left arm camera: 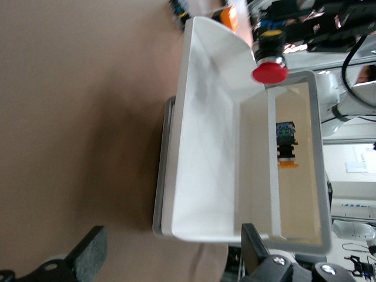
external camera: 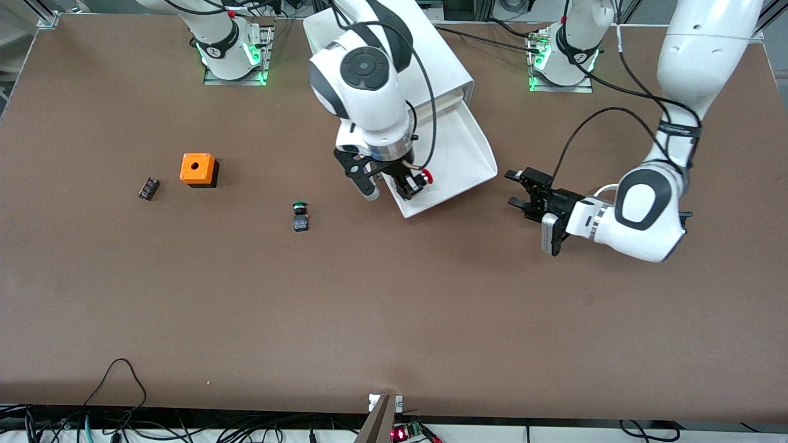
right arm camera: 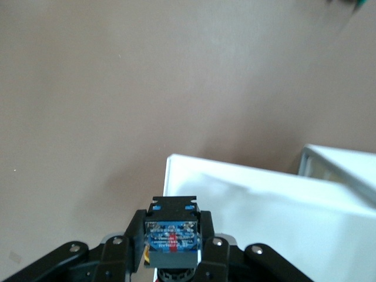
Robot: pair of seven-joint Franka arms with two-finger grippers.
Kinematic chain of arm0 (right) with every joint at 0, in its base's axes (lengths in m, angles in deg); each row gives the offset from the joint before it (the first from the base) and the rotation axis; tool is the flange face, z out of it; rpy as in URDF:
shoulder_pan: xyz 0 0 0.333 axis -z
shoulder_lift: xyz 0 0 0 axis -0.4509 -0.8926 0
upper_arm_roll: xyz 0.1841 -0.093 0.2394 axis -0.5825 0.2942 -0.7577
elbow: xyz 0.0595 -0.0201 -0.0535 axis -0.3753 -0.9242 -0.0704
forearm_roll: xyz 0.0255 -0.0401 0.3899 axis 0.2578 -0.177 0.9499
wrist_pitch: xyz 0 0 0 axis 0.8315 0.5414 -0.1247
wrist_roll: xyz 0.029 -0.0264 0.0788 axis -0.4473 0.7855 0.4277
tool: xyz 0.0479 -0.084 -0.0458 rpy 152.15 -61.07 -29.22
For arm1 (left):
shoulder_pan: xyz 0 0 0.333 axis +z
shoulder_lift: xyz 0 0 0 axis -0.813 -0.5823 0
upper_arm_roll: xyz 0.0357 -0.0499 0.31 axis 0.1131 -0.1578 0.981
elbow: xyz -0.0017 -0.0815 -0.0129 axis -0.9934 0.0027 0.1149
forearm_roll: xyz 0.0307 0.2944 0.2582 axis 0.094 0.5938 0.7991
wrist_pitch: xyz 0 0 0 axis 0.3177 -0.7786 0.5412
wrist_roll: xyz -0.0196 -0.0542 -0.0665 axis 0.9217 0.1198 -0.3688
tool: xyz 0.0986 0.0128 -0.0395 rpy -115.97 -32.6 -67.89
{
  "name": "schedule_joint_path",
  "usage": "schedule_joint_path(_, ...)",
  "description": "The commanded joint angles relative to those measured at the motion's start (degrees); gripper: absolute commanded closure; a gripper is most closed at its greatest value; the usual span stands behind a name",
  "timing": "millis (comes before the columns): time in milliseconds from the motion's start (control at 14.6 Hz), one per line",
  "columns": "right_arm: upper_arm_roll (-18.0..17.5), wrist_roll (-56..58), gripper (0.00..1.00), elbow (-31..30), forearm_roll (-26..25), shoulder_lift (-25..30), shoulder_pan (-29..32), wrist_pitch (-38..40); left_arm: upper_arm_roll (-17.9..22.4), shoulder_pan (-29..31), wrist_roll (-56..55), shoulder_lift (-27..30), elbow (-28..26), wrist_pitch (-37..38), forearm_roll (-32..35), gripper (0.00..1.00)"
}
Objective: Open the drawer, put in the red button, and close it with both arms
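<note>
The drawer (external camera: 458, 154) is pulled out of the white cabinet (external camera: 431, 58); its white tray is bare. My right gripper (external camera: 409, 184) is shut on the red button (external camera: 426, 178) and holds it over the drawer's front corner toward the right arm's end. In the right wrist view the button's black body (right arm camera: 173, 232) sits between the fingers, over the drawer's rim (right arm camera: 235, 182). My left gripper (external camera: 522, 191) is open and empty, raised over the table beside the drawer toward the left arm's end. In the left wrist view the gripper (left arm camera: 173, 252) faces the drawer (left arm camera: 205, 147) and the red cap (left arm camera: 270, 73).
A green-capped button (external camera: 300, 215) lies on the table nearer the front camera than the drawer, toward the right arm's end. An orange box with a hole (external camera: 198, 170) and a small black part (external camera: 148, 188) lie closer to the right arm's end.
</note>
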Motion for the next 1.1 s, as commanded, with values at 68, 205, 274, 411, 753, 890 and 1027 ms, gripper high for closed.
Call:
schedule_joint_path(68,0.61,-8.64,1.00,2.81,-0.79,-4.41,-2.41,-4.48,-0.56,-0.98,-18.50,0.27,11.63,9.63,10.34,0.00)
schedule_joint_path(205,0.61,-11.11,1.00,4.04,-0.79,-5.47,-3.03,-4.58,-1.17,-1.59,-28.97,0.62,16.47,12.63,12.98,0.00)
schedule_joint_path(274,0.61,-12.25,1.00,4.13,-0.79,-5.65,-3.21,-4.75,-1.26,-2.38,-33.89,0.62,19.10,13.95,14.73,0.00)
schedule_joint_path(411,0.78,-13.57,0.61,4.05,-1.31,-5.82,-4.17,-5.63,-1.18,-4.75,-41.29,0.62,25.25,17.29,20.17,0.00)
schedule_joint_path(753,0.70,-13.75,0.00,4.13,-4.74,-5.83,-4.61,-5.72,-1.09,-8.54,-46.07,0.62,34.31,18.09,37.23,0.00)
schedule_joint_path(890,1.13,-12.44,0.00,4.92,-4.83,-5.39,-4.18,-5.11,0.05,-8.98,-46.24,0.10,38.01,16.87,37.96,0.00)
schedule_joint_path(1027,1.49,-4.67,0.00,6.06,-4.66,-3.90,-2.34,-2.75,0.14,-7.67,-45.02,-1.04,37.50,8.73,37.78,0.00)
